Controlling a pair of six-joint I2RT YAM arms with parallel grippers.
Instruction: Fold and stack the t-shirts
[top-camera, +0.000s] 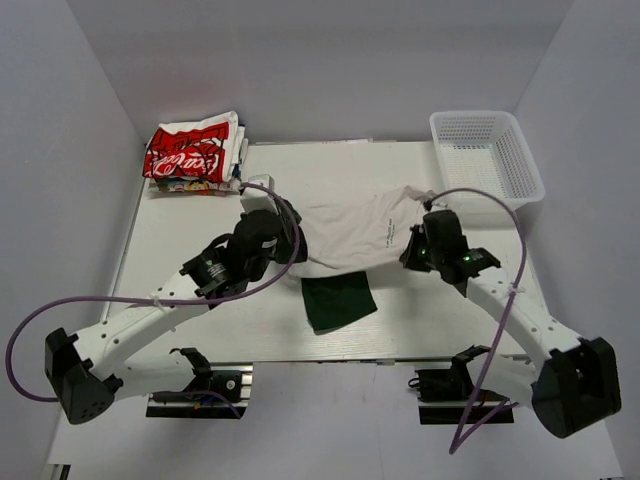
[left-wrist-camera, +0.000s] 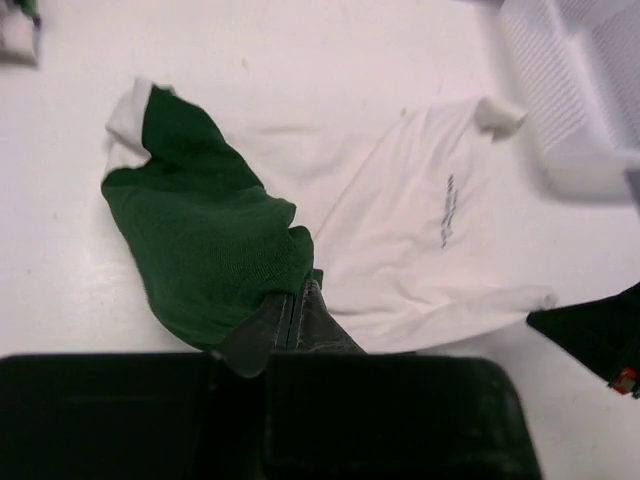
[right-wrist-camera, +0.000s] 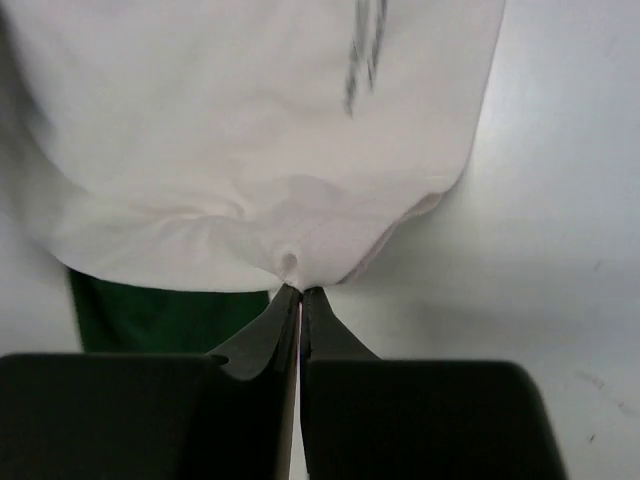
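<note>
A white tabletop (top-camera: 330, 170) carried three things. A white tee (top-camera: 350, 235) lay rumpled across the middle of the frame, one dark green sleeve (top-camera: 338, 300) flat just below it. A stack of folded tees (top-camera: 195, 150) sat at upper left, a white mesh basket (top-camera: 525, 165) at upper right.

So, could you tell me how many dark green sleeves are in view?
2: one sleeve bunched in the left gripper, the other sleeve flat on the table at the white tee's near edge.

The open t-shirt (top-camera: 350, 235) lies in the middle of the table (top-camera: 180, 235). From it, the stack of folded tees (top-camera: 195, 152) sits at ten o'clock, the basket (top-camera: 525, 165) at two o'clock.
</note>
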